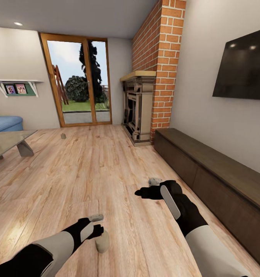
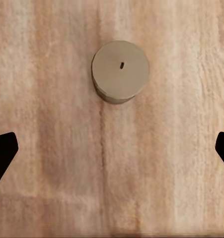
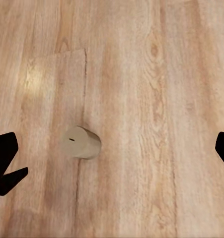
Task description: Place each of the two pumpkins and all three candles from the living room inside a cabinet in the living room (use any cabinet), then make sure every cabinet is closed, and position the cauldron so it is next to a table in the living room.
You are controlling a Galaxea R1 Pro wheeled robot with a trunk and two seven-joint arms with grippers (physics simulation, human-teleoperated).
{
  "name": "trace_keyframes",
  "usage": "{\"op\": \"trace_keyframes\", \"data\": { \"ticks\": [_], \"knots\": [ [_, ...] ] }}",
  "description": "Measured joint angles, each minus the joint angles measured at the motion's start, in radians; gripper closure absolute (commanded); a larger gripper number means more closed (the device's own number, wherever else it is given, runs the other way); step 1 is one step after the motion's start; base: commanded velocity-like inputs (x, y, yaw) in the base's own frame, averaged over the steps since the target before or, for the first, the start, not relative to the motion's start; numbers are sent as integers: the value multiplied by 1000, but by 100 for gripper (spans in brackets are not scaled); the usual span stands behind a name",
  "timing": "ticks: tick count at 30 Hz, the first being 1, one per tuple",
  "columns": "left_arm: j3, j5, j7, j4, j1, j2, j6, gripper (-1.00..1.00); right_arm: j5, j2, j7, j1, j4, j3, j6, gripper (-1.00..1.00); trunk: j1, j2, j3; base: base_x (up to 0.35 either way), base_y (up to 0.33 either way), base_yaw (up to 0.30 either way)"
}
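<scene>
Left gripper (image 2: 112, 151) hung wide open right over an upright candle (image 2: 120, 72) on the wood floor (image 1: 107, 161), not touching it. Right gripper (image 3: 112, 158) also spread wide, holding nothing. Another candle (image 1: 63, 135) stood farther off near the table (image 1: 9, 141). Cabinet (image 1: 222, 181) shut along the wall.

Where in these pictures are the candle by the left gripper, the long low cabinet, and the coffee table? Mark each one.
candle (image 2: 120, 71), left wrist view, on its flat top.
cabinet (image 1: 207, 159), head view, on its top board.
coffee table (image 1: 7, 140), head view, on its glossy top.
</scene>
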Motion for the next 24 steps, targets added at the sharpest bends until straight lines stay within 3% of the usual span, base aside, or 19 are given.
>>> {"op": "trace_keyframes", "data": {
  "ticks": [7,14,21,24],
  "knots": [
    [-1,0,-8,-46,-5,3,78,-100,6,1,-16,25,-6,6,29,-100,0,0,0,0,0,0],
    [-3,-1,-6,-91,-5,-2,164,-100,9,3,-120,62,1,8,31,-100,0,0,0,0,0,0],
    [-4,-3,-4,-119,-5,-2,199,-100,5,4,-145,68,3,7,31,-100,27,-49,-22,0,0,0],
    [-5,-5,-2,-120,-6,-4,200,-100,5,4,-145,69,3,8,31,-100,28,-50,-33,0,0,0]
  ]
}}
